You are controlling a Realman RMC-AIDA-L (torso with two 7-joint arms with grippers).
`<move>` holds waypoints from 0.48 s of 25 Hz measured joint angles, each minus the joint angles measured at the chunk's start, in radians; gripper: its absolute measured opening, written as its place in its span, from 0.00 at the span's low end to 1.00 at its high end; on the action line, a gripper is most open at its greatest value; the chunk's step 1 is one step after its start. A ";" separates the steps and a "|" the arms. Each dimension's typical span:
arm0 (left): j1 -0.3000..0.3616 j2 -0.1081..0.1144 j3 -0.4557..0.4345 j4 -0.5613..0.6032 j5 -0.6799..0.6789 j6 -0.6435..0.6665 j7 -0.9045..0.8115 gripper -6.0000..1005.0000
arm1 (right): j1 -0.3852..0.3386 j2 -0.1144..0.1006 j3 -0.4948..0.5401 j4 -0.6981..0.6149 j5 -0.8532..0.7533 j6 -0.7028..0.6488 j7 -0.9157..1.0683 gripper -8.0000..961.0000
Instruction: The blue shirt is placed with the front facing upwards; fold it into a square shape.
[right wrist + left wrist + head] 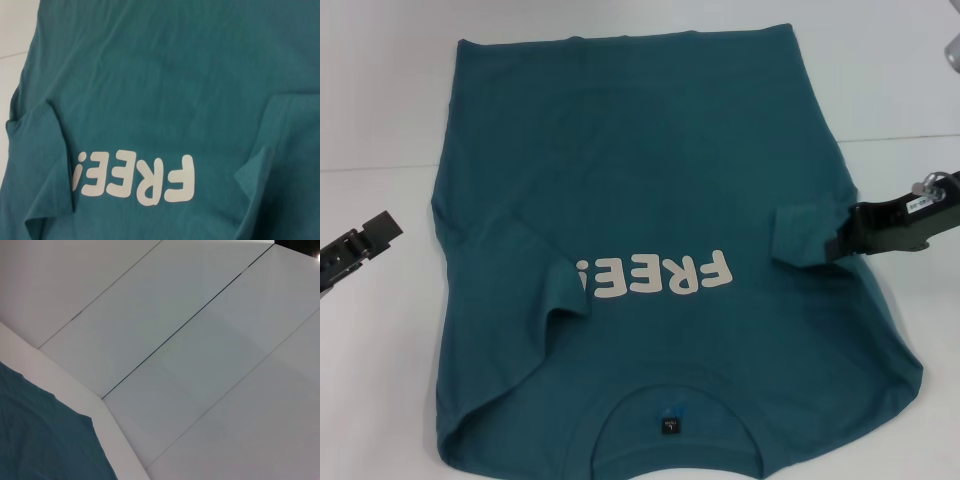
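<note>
The blue shirt (660,250) lay flat, front up, on the white table (380,90), its neckline nearest the robot and its hem at the far side, with both sleeves already folded inward onto the chest. The left sleeve (565,290) covered the edge of the white lettering (655,278), and the right sleeve (805,235) lay just beside the right gripper (840,240). That gripper sat at the sleeve's outer edge, touching or nearly touching the cloth; whether it was pinching the fabric or had let go I cannot tell. The left gripper (382,232) hung over bare table well apart from the shirt's left edge, holding nothing, though how far its fingers stood apart could not be made out. The likely trouble seemed to be this: if the right gripper lifted away with fabric caught in it, the tucked sleeve might be dragged back out and the side edge pulled crooked. The left sleeve was wrinkled and uneven, so a later fold over it might come out lopsided rather than square. Counted: one shirt, two folded sleeves, two grippers, one small dark label (670,425) at the neck.
</note>
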 joint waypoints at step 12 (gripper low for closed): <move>0.000 0.000 -0.002 -0.001 0.000 -0.006 -0.002 0.87 | 0.011 0.022 -0.018 0.059 0.000 0.057 -0.040 0.01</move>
